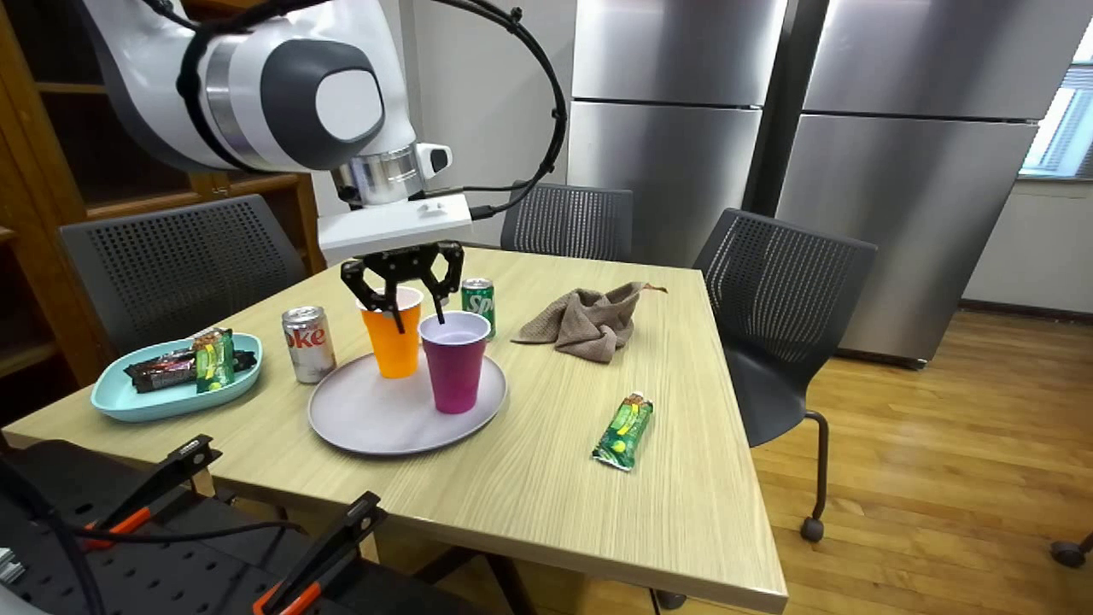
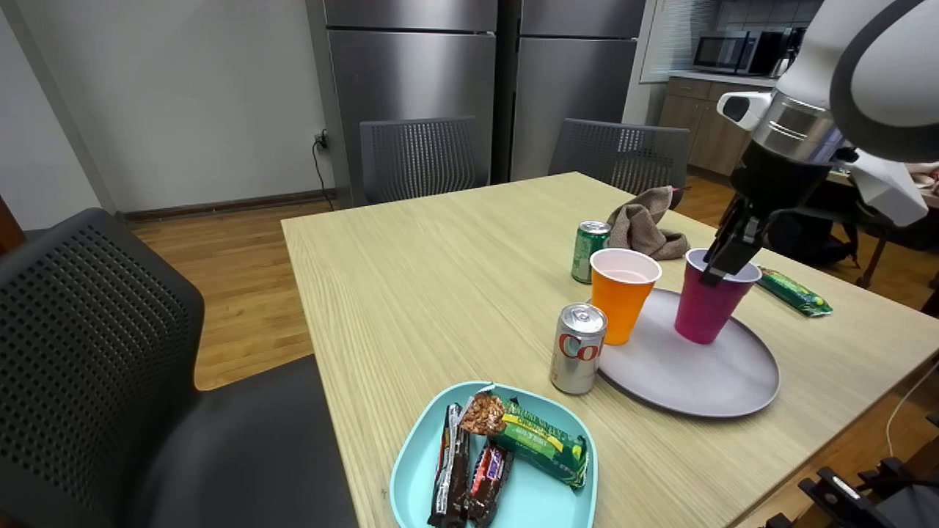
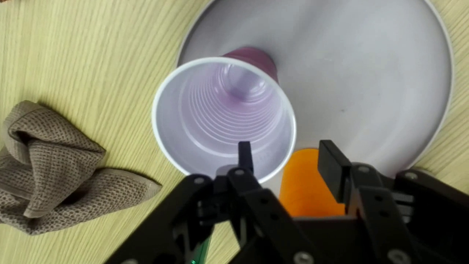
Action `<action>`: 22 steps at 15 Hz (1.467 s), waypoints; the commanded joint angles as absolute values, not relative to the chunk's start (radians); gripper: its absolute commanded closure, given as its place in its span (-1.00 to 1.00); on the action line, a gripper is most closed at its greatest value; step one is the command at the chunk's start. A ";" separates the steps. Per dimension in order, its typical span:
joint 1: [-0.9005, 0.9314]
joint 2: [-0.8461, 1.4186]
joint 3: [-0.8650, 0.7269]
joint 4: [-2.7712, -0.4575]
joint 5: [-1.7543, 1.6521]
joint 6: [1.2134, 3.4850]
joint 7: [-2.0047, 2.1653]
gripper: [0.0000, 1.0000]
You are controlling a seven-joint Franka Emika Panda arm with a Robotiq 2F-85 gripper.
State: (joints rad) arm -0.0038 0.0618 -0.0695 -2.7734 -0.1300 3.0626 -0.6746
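Observation:
In both exterior views a purple cup (image 1: 457,380) (image 2: 706,312) stands upright on a round grey plate (image 1: 367,420) (image 2: 697,385). An orange cup (image 1: 394,348) (image 2: 618,304) is close beside it on the same plate. My gripper (image 1: 420,326) hangs over the two cups, fingers apart and holding nothing. In the wrist view the gripper (image 3: 285,146) has its left finger (image 3: 245,156) over the mouth of the purple cup (image 3: 220,110), while the right one is beyond that cup's rim, above the orange cup (image 3: 306,183). Whether a finger touches the rim I cannot tell.
A Diet Coke can (image 1: 309,346) and a Sprite can (image 1: 482,301) stand near the plate. A brown cloth (image 1: 589,325) and a green-wrapped bar (image 1: 624,433) lie on the table. A teal tray (image 2: 411,440) holds wrapped bars. Chairs surround the table.

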 commanded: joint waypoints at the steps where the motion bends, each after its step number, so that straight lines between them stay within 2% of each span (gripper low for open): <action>1: -0.027 0.010 -0.006 -2.773 0.009 3.004 -0.765 -0.66; 3: -0.022 -0.013 -0.001 -2.773 0.079 2.984 -0.796 -0.96; 4: -0.018 -0.032 -0.003 -2.785 0.106 2.981 -0.807 -1.00; 11: -0.020 -0.177 -0.085 -2.784 0.195 2.828 -0.802 -1.00; 15: -0.021 -0.251 -0.194 -2.780 0.204 2.754 -0.763 -1.00; 22: -0.073 -0.222 -0.334 -2.671 0.229 2.693 -0.697 -1.00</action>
